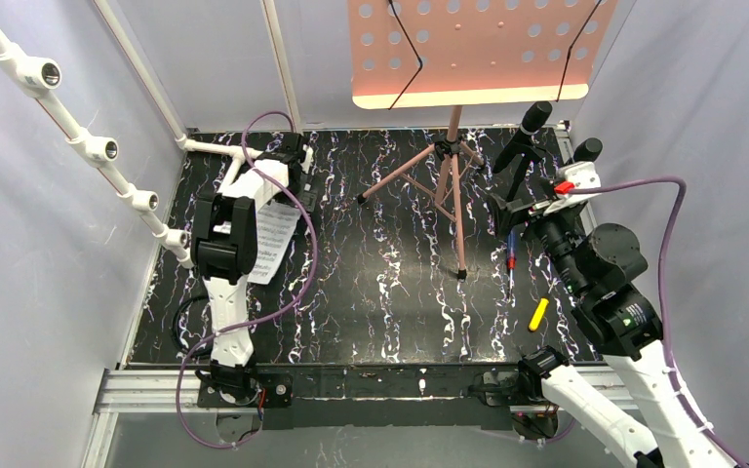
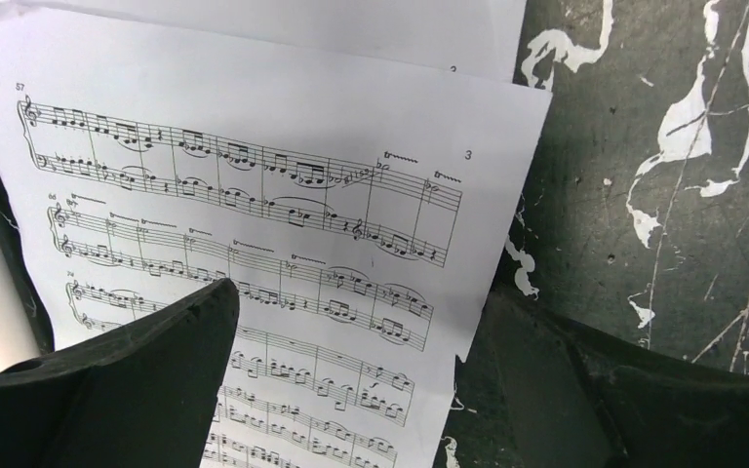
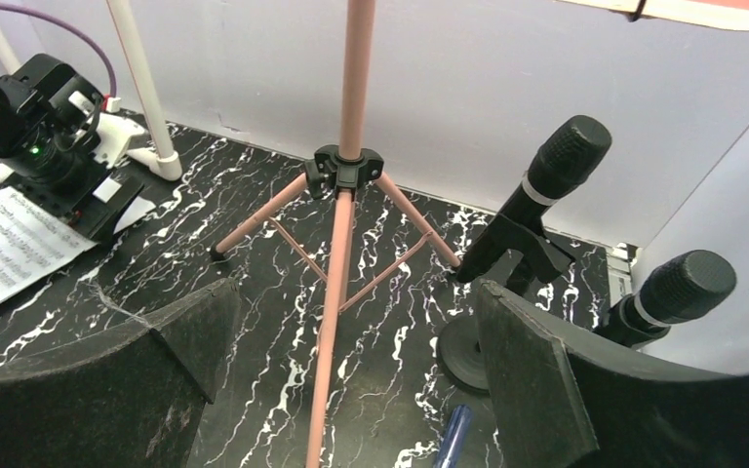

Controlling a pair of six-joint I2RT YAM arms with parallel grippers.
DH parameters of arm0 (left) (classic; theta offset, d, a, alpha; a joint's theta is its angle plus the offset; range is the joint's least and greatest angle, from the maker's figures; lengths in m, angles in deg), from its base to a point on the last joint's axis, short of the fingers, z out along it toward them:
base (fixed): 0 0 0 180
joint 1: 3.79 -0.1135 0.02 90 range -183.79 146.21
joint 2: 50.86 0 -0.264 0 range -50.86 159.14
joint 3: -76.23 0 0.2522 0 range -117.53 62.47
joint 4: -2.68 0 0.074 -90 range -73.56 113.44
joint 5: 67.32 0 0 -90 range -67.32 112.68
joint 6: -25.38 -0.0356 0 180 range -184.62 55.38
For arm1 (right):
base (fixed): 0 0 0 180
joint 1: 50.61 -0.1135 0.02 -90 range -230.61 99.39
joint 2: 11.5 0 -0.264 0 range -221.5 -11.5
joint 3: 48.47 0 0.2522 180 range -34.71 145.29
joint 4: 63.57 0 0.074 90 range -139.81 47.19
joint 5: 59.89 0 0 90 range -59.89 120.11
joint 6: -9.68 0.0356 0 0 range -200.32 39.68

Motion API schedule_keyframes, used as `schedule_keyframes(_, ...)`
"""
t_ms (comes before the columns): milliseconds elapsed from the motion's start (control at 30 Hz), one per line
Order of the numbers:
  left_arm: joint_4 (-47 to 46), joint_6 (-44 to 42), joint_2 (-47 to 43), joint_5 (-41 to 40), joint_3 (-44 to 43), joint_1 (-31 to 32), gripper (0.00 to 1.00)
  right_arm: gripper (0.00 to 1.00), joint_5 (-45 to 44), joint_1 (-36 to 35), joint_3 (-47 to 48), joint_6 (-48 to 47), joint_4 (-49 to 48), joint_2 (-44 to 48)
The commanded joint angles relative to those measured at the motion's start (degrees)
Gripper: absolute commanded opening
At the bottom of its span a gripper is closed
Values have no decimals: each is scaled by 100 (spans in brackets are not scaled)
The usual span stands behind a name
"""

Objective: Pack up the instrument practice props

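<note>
the left pincer (image 2: 363,322) stands wide open with nothing between its dark fingers, hanging over the white sheet-music pages (image 2: 283,195). these lie flat on the left side of the black, white-veined counter (image 2: 663,195), one page overlapping another. the right pincer (image 3: 356,322) is spread just as wide and grips nothing; it faces the thin pink tripod legs (image 3: 336,292), splayed near the counter's middle. above them the salmon-pink perforated music desk (image 1: 468,49) sits at the top of the pole. just right of the legs a black microphone (image 3: 546,185) leans in its clip over a round black base (image 3: 458,351), and a second microphone (image 3: 678,288) stands beside it toward the wall. a blue screwdriver (image 3: 453,439) lies near the base, and a white pipe frame (image 1: 88,146) runs along the left edge.
</note>
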Motion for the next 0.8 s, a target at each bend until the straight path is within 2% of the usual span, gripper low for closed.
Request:
schedule_keyframes(0, 86, 79, -15, 157, -301, -28, 95, 99, 195, -29, 57, 232, -163, -117)
schedule_keyframes(233, -490, 690, -1362, 1221, 525, -27, 96, 99, 551, -29, -102, 546, -192, -579)
schedule_keyframes(367, -907, 1048, -2260, 1807, 1075, -25, 98, 99, 758, -33, -238, 1205, -531, -1122)
schedule_keyframes(600, -1198, 1576, -3543, 2701, 1842, -27, 98, 99, 1026, 57, -429, 1543, -2177, -2185)
schedule_keyframes(767, -1649, 1926, -4684, 2784, 2610, -36, 98, 99, 1539, 559, -788, 1979, -3806, -2711)
